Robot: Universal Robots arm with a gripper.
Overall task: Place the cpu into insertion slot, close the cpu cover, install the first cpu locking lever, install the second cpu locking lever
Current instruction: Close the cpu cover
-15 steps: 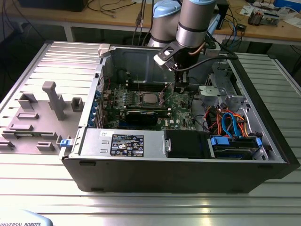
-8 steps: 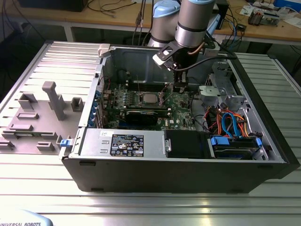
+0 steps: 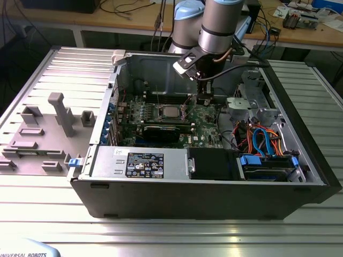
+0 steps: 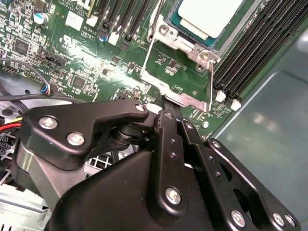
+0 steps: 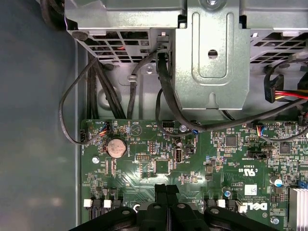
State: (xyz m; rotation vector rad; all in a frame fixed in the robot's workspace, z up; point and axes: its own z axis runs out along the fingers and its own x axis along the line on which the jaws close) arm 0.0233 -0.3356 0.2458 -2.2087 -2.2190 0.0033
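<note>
The cpu (image 4: 209, 14) lies flat in the insertion slot (image 4: 185, 41), its pale metal top facing up; in the exterior view the cpu (image 3: 170, 111) sits mid-board inside the open case. The cpu cover (image 4: 178, 94), a thin silvery frame, stands raised off the slot on the side towards my gripper, with green board showing through its window. My gripper (image 4: 166, 105) is shut with nothing between its fingers, its tips right at the cover's free edge. It hangs low over the board to the exterior view's right of the cpu (image 3: 205, 100). I cannot tell the locking levers from the socket's metalwork.
Long black memory slots (image 4: 260, 53) run beside the slot. A black card (image 3: 161, 133) lies in front of the cpu. A grey drive cage (image 5: 211, 57) with black cables and a coin cell (image 5: 116, 147) are close by. Coloured cables (image 3: 262, 139) fill the case's right side.
</note>
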